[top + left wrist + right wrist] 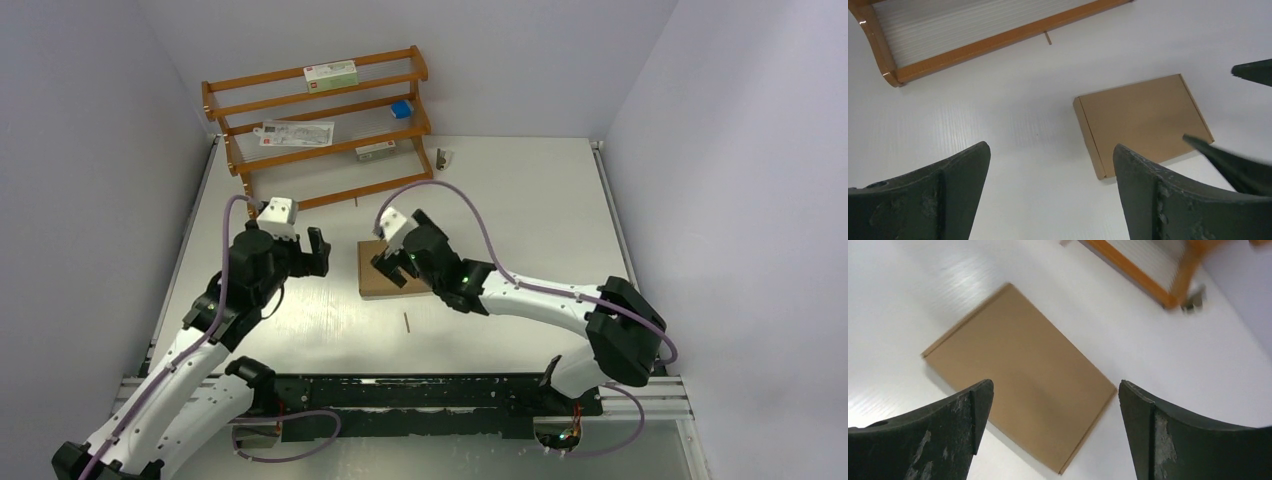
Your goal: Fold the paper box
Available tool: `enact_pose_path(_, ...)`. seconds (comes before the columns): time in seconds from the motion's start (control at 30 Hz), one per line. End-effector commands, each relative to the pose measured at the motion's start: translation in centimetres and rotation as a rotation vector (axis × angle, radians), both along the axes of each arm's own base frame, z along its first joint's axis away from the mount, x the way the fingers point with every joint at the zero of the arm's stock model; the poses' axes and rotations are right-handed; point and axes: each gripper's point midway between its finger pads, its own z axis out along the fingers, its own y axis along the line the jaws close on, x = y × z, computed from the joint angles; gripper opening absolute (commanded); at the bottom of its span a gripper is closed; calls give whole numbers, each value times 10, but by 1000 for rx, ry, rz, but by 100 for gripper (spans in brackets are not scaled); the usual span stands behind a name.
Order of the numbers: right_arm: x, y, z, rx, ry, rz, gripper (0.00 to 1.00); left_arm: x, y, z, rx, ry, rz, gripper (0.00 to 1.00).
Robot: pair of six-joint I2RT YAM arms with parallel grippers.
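Near the middle of the white surface (520, 200) lies the paper box (1143, 117), a plain brown cardboard mailer, shut and flat, with its thin side wall showing along the edge nearest the left arm. Over it hangs the right gripper (1055, 389), its two dark fingers spread wide apart and holding nothing; the wrist view looks straight down between them onto the box lid (slightly blurred), and neither fingertip touches the cardboard. Beside the box, on its left and apart from it, the left gripper (1052, 147) is likewise wide open and empty, with the box showing past its right finger. Behind both stands a wooden rack (320, 130) with a few small cartons on its shelves. A thin little stick (407, 321) lies on the surface just in front of the box.
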Motion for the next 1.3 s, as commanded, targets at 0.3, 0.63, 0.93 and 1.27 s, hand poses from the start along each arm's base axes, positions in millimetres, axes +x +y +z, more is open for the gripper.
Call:
enact_pose_path(0.3, 9, -178, 39, 369, 93, -862, 100, -38, 43, 55, -114, -146, 174, 97)
enact_pose_path(0.63, -43, -273, 95, 561, -49, -1038, 100, -74, 87, 75, -135, -259, 312, 97)
enact_pose_path(0.93, -57, -290, 105, 637, -109, -998, 100, -72, 91, 60, -139, -258, 344, 97)
enact_pose_path(1.27, -53, -286, 103, 586, -114, -983, 100, -61, 79, 48, -124, -207, 313, 97)
